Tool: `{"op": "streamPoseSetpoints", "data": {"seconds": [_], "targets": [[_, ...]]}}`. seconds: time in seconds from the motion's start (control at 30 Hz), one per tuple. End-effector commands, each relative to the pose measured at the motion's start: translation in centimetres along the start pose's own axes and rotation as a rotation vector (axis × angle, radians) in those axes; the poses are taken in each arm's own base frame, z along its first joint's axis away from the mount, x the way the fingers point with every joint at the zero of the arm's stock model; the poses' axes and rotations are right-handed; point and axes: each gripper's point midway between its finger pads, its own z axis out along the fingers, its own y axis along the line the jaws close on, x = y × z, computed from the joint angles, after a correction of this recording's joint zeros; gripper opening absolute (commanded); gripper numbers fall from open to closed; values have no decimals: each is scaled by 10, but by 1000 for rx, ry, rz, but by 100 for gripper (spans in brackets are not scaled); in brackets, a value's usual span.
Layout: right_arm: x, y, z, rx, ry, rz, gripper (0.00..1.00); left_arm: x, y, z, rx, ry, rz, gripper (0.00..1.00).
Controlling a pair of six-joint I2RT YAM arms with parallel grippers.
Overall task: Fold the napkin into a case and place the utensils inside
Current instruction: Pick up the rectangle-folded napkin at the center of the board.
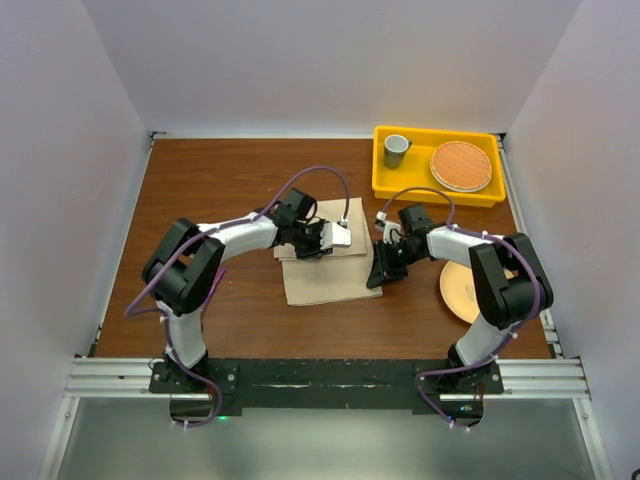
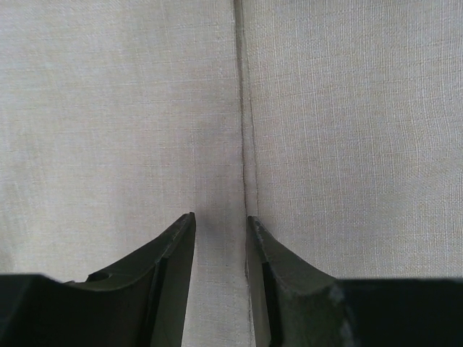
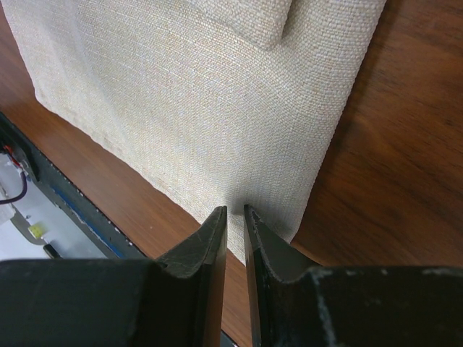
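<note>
The beige napkin [image 1: 318, 278] lies on the brown table between both arms, with a folded layer across its far part. My left gripper [image 1: 338, 237] is low on that far right part. In the left wrist view cloth [image 2: 347, 130] fills the frame, and a fold edge runs down into the left gripper [image 2: 221, 217], whose jaws are part open. My right gripper [image 1: 383, 272] is at the napkin's near right edge. There its jaws [image 3: 235, 210] stand almost together, over the napkin's corner. The utensils and a case are out of view.
A yellow tray [image 1: 385, 185] at the back right holds a grey cup [image 1: 396, 150] and a round orange plate [image 1: 461, 166]. A tan plate [image 1: 458, 290] lies under my right arm. White walls close in three sides. The black base rail [image 3: 65, 195] runs along the near edge.
</note>
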Motion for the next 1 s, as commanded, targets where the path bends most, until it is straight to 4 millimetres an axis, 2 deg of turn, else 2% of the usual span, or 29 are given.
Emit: {"op": "streamPoseSetpoints", "data": {"seconds": [0.0, 0.27, 0.4, 0.5, 0.57, 0.6, 0.77, 0.9, 0.97], "targets": [[-4, -4, 0, 29, -6, -29, 20, -1, -5, 8, 39, -13, 7, 40], [-2, -4, 0, 26, -4, -33, 20, 4, -8, 13, 56, -4, -3, 32], [-1, -5, 1, 27, -1, -31, 20, -1, -4, 11, 61, -13, 4, 20], [-3, -5, 1, 27, -1, -31, 20, -3, -5, 11, 69, -14, 13, 17], [-3, -5, 1, 28, -2, -32, 20, -5, -6, 8, 74, -19, 14, 19], [-3, -5, 1, 28, -2, -32, 20, -6, -7, 7, 79, -20, 15, 27], [-3, -5, 1, 30, -4, -31, 20, -8, -5, 4, 71, -25, 8, 41], [-2, -6, 1, 33, -3, -30, 20, -1, -5, 10, 72, -1, -1, 41], [-2, -6, 2, 35, -1, -28, 20, 3, -6, 13, 74, 10, -8, 37]]}}
